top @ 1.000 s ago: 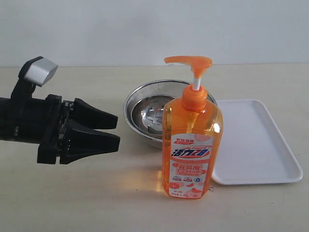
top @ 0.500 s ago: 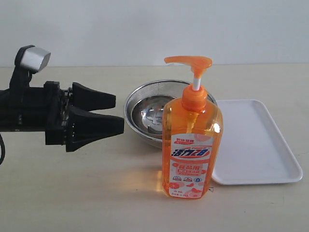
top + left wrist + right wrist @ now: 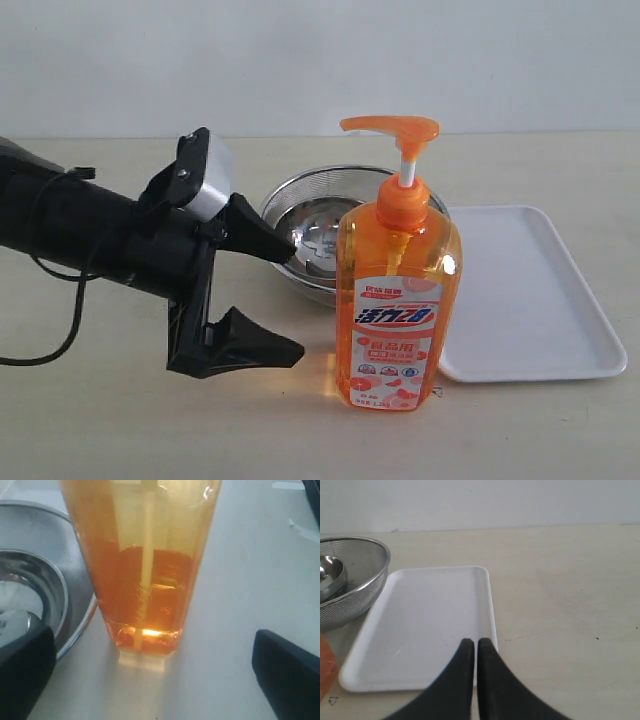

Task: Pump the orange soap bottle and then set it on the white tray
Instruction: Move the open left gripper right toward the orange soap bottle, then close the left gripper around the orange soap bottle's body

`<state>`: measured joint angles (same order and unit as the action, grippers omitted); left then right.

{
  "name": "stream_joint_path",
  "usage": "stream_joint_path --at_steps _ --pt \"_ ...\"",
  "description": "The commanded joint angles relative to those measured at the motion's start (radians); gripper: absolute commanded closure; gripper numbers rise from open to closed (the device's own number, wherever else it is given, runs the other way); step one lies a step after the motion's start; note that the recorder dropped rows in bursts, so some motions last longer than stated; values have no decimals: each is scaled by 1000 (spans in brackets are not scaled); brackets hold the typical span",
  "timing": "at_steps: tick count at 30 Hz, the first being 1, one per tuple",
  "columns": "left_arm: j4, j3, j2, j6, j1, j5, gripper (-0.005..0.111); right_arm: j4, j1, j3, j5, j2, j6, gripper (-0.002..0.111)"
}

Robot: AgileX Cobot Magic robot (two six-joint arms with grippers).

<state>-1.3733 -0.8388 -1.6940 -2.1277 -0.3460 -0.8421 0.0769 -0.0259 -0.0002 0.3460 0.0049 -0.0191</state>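
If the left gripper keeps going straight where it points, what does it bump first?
Most likely the tall translucent orange soap bottle. The open left gripper faces the bottle's lower body, which sits right between its fingers in the wrist view.

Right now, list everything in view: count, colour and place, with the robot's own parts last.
orange soap bottle: one, translucent orange with orange pump head, upright on the table, in front of the bowl and beside the tray.
steel bowl: one, silver, mesh-sided, behind the bottle.
white tray: one, white, flat on the table to the right of the bottle, nothing on it.
table: one, beige.
left gripper: one, black, open, fingers spread just left of the bottle, not touching it.
right gripper: one, black, shut, tips over the tray's near edge.
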Motion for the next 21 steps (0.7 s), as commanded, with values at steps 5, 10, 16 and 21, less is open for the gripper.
stream_joint_path --at_steps 5,10,16,21 --pt "-39 -142 -193 -4 -6 -203 8 -5 5 0 -13 -5 -2 108" --pt "-80 -194 -240 -4 -6 -223 24 -5 5 0 -13 -5 -2 108" --pt "-88 -225 -250 -4 -6 -219 28 -5 5 0 -13 -5 -2 108" --pt "-88 -224 -280 -4 -6 -256 28 -5 5 0 -13 -5 -2 108"
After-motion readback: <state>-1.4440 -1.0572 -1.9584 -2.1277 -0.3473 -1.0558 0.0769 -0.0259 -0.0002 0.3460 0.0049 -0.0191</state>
